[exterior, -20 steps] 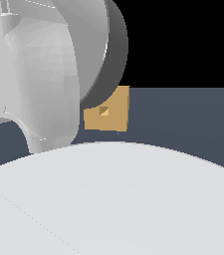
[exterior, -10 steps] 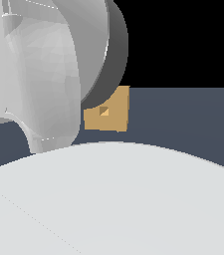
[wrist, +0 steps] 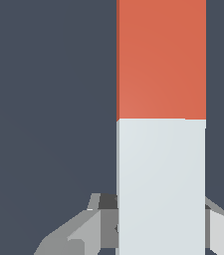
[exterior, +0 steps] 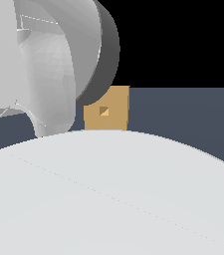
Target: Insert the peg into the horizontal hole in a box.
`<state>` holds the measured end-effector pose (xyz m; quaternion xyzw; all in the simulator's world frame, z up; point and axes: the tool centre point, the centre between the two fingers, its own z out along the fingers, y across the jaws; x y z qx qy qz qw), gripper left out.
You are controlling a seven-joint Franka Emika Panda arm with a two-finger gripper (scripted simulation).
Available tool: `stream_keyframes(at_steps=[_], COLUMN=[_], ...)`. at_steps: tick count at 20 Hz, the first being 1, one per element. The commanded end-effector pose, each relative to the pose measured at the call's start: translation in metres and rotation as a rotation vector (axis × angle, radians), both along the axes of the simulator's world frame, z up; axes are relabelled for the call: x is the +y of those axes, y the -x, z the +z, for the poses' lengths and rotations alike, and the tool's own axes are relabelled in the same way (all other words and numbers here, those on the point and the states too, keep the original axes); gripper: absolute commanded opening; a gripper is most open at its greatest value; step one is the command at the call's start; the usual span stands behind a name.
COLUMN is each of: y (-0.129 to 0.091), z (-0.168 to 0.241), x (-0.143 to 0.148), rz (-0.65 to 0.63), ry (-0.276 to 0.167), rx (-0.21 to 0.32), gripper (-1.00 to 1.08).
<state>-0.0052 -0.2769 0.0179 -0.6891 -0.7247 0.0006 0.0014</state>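
Observation:
In the wrist view the peg (wrist: 161, 124) fills the middle of the picture, with an orange-red half (wrist: 161, 60) and a pale grey-white half (wrist: 161, 184). My gripper (wrist: 161, 226) is shut on the pale end, with one grey finger (wrist: 96, 226) against each side. In the exterior view the tan box (exterior: 108, 112) stands on the dark floor, its small square hole (exterior: 104, 111) facing the camera. Its upper left corner is hidden behind the arm. The peg and gripper are hidden in the exterior view.
A big grey-white arm link (exterior: 49, 64) fills the exterior view's upper left, in front of the box. A pale rounded robot body (exterior: 108, 194) fills the foreground. Dark grey floor (exterior: 183, 109) lies around the box.
The arm link in the exterior view has shifted only slightly. The box has not moved.

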Motion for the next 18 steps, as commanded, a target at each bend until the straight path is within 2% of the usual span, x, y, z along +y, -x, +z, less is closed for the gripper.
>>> stream_keyframes(at_steps=[1,9,18], y=[0.002,0.016,0.037], z=[0.003,0.013,0.030], x=[0.009,0.061,0.156], rz=[-0.004,-0.036,-0.092], ry=[0.001,0.001,0.001], rx=[-0.003,-0.003,-0.003], gripper=[-1.00,-1.00,-1.00])
